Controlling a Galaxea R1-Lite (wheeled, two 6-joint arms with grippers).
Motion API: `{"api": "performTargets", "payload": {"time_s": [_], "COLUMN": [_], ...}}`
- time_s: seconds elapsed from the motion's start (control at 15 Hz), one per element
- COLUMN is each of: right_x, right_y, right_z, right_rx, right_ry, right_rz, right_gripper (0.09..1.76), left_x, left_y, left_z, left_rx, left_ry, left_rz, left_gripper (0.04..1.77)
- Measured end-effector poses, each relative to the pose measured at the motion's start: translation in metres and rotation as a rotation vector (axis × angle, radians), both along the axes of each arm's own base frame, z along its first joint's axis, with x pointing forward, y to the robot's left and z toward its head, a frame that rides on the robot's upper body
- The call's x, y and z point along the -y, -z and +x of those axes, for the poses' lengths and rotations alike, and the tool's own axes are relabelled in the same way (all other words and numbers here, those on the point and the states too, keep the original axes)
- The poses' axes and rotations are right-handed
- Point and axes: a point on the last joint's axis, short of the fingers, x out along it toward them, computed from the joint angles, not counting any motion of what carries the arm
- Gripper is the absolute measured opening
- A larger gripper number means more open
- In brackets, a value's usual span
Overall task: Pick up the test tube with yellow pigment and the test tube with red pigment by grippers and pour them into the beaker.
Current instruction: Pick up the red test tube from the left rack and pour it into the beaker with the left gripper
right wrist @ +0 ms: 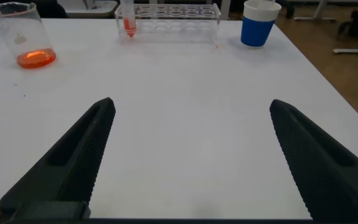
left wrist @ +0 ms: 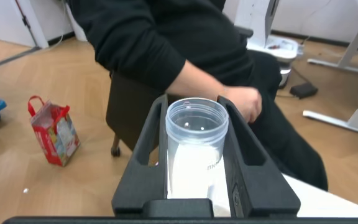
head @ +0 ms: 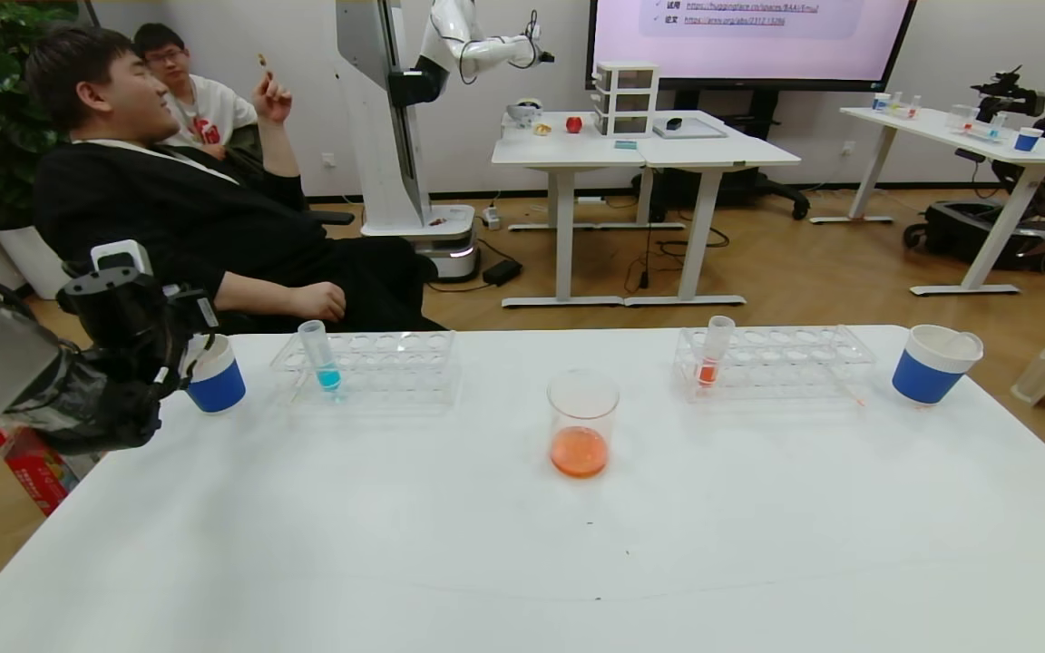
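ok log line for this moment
left pincer: shut on clear plastic tube, beside blue paper cup | right pincer: open above white table | clear beaker: orange liquid inside

A white table holds two clear tube racks along its far side; a blue tube stands in the left rack; blue-and-white paper cups sit at both far corners; two seated people beyond.

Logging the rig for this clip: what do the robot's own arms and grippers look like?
The left gripper has matte black, angular, broad flat jaws on a bulky black wrist with a small white block on top and a grey-cased arm. The right gripper has black wedge-shaped jaws with ribbed inner edges.
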Motion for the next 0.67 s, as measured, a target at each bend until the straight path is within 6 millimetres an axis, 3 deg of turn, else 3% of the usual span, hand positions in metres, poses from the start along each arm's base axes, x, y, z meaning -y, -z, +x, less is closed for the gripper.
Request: {"api": "performTargets", "payload": {"time_s": [0.27, 0.67], "right_x": [0.0, 0.0], "right_y": [0.0, 0.0], "right_z": [0.0, 0.0], "right_rx": [0.0, 0.0], "right_ry": [0.0, 0.0], "right_rz": [0.0, 0.0], "right_gripper": [1.74, 1.74], "left_x": [0.006, 0.01], "left_y": [0.025, 0.033], "left_z": [0.006, 0.008], "left_rx": [-0.048, -0.065], "left_ry": [0.013, 0.02], "left_rz": [-0.015, -0.027], "left_gripper": [0.52, 0.53]}}
